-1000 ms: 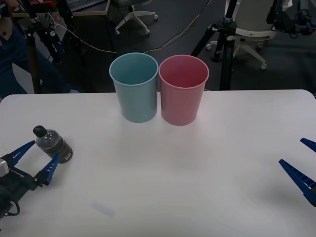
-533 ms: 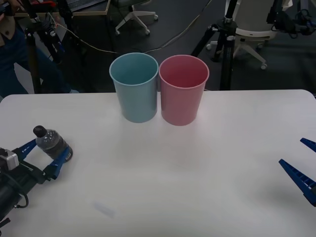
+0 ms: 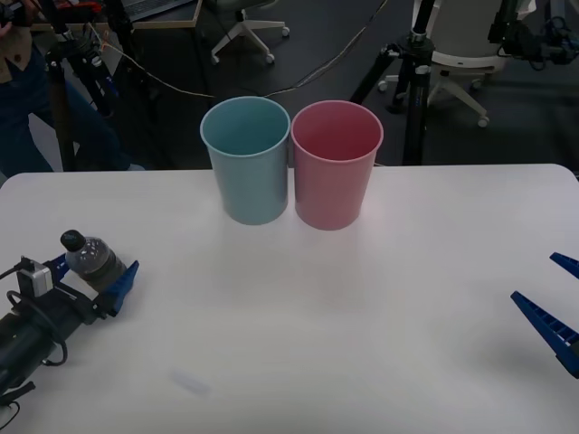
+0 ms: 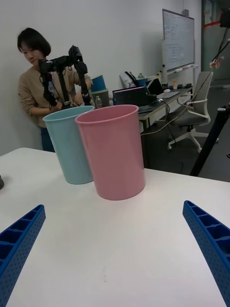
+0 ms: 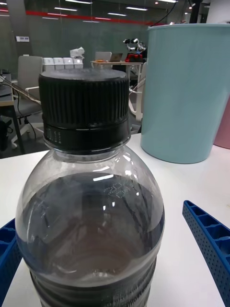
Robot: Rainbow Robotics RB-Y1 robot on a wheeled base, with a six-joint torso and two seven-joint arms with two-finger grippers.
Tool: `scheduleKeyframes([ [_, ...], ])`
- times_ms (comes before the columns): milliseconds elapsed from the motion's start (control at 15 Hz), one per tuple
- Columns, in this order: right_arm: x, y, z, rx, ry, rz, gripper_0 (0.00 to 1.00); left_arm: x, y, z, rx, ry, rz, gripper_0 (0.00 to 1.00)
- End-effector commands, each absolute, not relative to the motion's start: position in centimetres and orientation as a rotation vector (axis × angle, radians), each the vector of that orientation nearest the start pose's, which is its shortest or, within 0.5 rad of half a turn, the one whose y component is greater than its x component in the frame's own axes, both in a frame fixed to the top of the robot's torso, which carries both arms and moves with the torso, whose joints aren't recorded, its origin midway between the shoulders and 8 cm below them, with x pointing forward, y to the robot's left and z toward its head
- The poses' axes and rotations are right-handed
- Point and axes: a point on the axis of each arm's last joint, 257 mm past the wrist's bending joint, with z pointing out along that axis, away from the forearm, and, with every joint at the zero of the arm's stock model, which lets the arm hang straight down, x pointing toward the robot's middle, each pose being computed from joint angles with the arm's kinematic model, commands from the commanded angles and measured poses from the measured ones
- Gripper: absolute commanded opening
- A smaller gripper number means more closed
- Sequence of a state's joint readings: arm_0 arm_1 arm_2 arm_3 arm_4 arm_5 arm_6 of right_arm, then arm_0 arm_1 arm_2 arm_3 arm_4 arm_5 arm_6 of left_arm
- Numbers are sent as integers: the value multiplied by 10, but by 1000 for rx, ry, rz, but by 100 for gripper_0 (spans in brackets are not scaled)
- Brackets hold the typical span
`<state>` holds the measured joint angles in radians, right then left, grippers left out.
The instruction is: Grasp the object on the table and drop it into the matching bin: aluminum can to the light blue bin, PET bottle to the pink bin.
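Observation:
The PET bottle, clear with a black cap and a dark lower part, stands upright near the left edge of the white table. My left gripper is open with one blue finger on each side of the bottle. In the left wrist view the bottle is very close, and a gap shows between it and my fingers. The light blue bin and the pink bin stand side by side at the back middle. My right gripper is open and idle at the right edge.
Beyond the table's far edge are tripod legs, office chairs and cables on a dark floor. From the right wrist, the pink bin stands in front of the light blue bin. A faint smudge marks the tabletop at front left.
My left gripper has slid forward along the table, so its fingers now flank the bottle instead of lying short of it. The bottle, both bins and the right arm are unmoved.

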<state>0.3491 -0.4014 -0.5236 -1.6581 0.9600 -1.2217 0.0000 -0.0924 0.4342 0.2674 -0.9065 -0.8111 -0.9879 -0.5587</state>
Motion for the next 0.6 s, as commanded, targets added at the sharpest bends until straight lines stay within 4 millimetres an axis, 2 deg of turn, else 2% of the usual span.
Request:
scheduleKeyframes([
  [67,342,-330,-169,-465,1441,567,100,483,345,-287,367,1517,-319,100],
  [133,342,-330,-169,-465,1441,567,100,483,344,-287,370,1517,-320,85],
  [267,342,-330,-169,-465,1441,567,100,485,344,-285,365,1517,-323,2],
  [600,342,-330,-169,-465,1441,567,100,485,347,-285,355,1523,-332,0],
])
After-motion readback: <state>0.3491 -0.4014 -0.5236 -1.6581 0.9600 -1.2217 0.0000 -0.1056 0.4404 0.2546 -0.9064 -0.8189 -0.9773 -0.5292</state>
